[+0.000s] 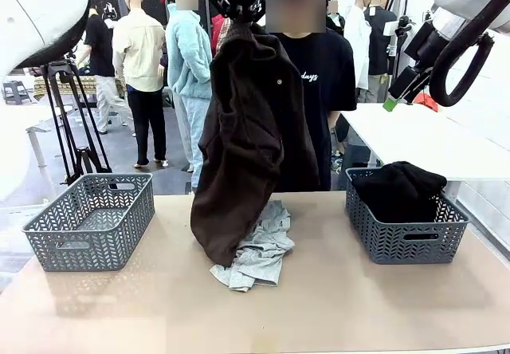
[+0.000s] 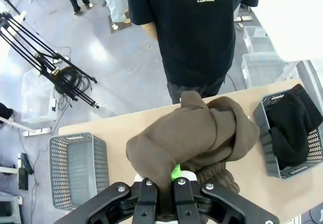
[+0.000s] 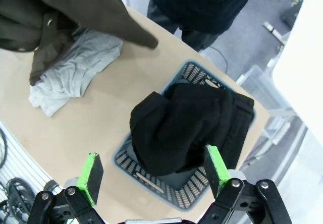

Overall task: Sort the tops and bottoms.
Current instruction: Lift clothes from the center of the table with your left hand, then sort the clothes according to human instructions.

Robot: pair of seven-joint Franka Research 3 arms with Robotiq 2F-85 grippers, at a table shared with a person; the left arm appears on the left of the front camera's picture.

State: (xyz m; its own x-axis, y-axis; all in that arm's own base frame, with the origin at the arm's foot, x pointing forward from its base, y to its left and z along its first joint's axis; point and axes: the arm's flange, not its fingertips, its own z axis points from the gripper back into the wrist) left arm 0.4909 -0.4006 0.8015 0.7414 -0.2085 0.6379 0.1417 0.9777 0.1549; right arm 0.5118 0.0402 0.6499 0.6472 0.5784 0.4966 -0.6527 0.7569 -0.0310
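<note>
Left tool [image 2: 161,196]: clamped tight on the brown garment [image 2: 192,138], which hangs from it high above the middle of the surface [image 1: 335,306]. The garment's lower end hangs in front of the grey T-shirt [image 1: 259,250], which lies crumpled on the surface; I cannot tell whether they touch.

Right tool [image 3: 151,176]: jaws spread wide, holding nothing, above the right basket [image 3: 186,196]. That basket holds 1 black garment [image 3: 186,128], heaped above its rim.

The left basket [image 1: 92,218] sits at the opposite side of the surface. 1 person [image 1: 319,83] stands at the far edge.
</note>
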